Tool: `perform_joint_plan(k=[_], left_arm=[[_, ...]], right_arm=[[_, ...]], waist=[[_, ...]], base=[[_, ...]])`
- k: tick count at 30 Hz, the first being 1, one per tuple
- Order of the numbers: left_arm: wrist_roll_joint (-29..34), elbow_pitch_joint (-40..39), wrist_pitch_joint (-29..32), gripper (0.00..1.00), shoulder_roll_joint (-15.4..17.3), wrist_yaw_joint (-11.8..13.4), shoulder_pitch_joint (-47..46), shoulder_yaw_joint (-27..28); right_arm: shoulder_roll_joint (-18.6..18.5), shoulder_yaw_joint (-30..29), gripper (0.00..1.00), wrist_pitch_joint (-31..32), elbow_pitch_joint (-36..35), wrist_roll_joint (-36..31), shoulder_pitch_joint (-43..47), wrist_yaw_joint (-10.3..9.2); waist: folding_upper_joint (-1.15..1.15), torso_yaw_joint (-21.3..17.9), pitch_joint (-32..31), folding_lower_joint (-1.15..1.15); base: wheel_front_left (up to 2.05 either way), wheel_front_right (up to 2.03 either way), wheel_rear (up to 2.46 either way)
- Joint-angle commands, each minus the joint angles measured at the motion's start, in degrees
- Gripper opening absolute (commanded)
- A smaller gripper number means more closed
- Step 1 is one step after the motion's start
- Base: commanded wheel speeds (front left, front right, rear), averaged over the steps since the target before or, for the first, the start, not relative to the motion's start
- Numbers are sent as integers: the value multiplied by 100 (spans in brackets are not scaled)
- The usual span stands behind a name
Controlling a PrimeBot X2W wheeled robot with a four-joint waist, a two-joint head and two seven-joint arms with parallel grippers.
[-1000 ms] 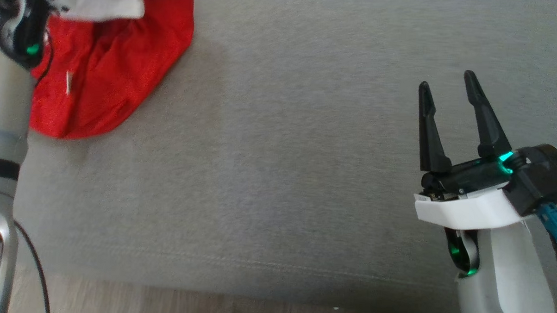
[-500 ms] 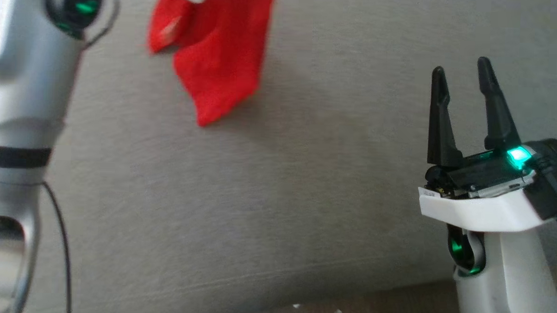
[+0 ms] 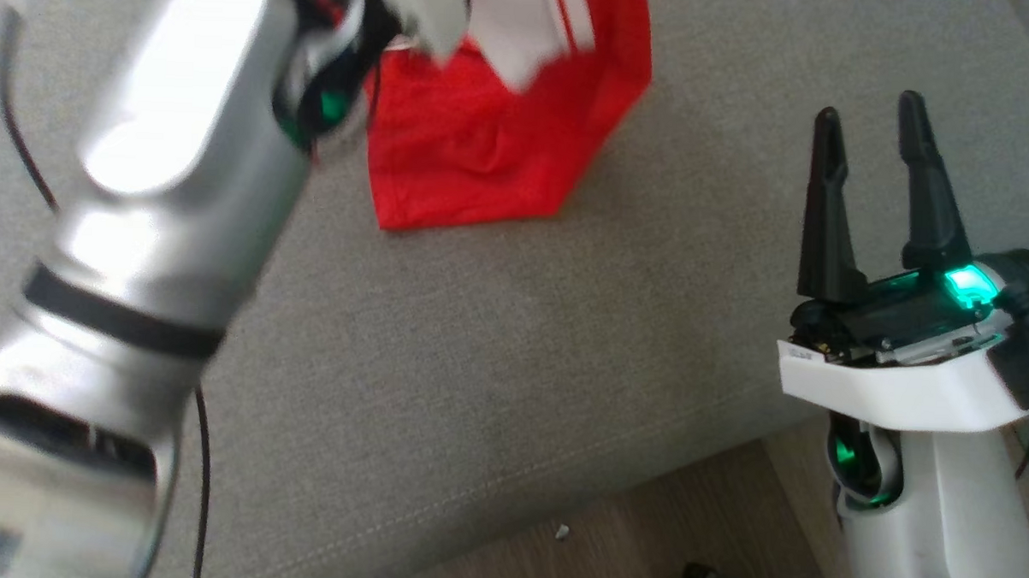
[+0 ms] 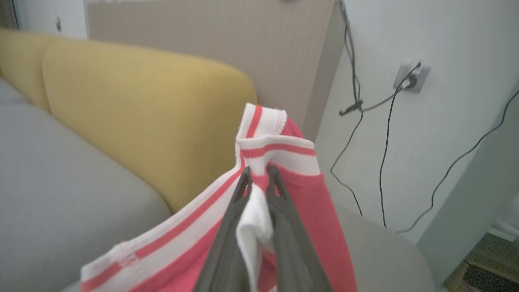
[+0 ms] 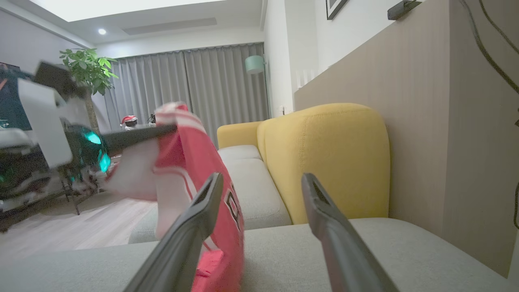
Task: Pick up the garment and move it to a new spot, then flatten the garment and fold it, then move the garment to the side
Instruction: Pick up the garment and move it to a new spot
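Note:
The garment (image 3: 494, 143) is a red jersey with white striped trim. It hangs from my left gripper (image 4: 258, 174), which is shut on its white and red edge (image 4: 279, 160). Its lower part rests on the grey sofa seat (image 3: 478, 339). From the right wrist view the garment (image 5: 194, 162) dangles ahead on the left, with the left gripper's fingers (image 5: 138, 136) clamped on its top. My right gripper (image 3: 871, 126) stands open over the seat's right part, apart from the cloth and holding nothing. The same open gripper (image 5: 261, 182) frames the sofa in its own view.
Yellow back cushions (image 4: 134, 117) (image 5: 324, 158) stand behind the seat. A beige wall panel (image 5: 425, 113) and loose cables (image 4: 365, 121) lie beyond the sofa's end. The seat's front edge and wooden floor (image 3: 642, 550) show at the bottom.
The head camera has swung, so the whole picture shifted. My left arm has carried the garment along at about the same height; it now hangs with its hem on the seat. The right gripper stays open.

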Motion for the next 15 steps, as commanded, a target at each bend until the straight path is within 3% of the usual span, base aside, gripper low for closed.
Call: perform_joint_plan(k=[1, 10, 11, 12, 15], left_arm=[[-81, 88, 60, 0, 105, 6, 251, 19], [290, 1316, -796, 0, 2, 200, 790, -277], [333, 1491, -959, 13, -30, 236, 784, -283], [361, 1651, -1119, 100, -71, 267, 781, -282], [367, 1934, -1457, 100, -221, 276, 834, -240]], right_arm=[[62, 190, 100, -24, -196, 12, -129, 37], [62, 418, 100, -24, -133, -144, -236, 37], [62, 439, 100, -24, -112, -162, -242, 37], [62, 454, 100, -24, -93, -179, -242, 37], [62, 486, 100, -24, -11, -248, -196, 37]], waist=[[0, -4, 161, 0], [0, 111, 629, 0], [0, 142, 644, 0], [0, 182, 642, 0], [0, 369, 522, 0]], base=[[0, 0, 0], [0, 0, 0], [0, 0, 0], [0, 0, 0], [0, 0, 0]])
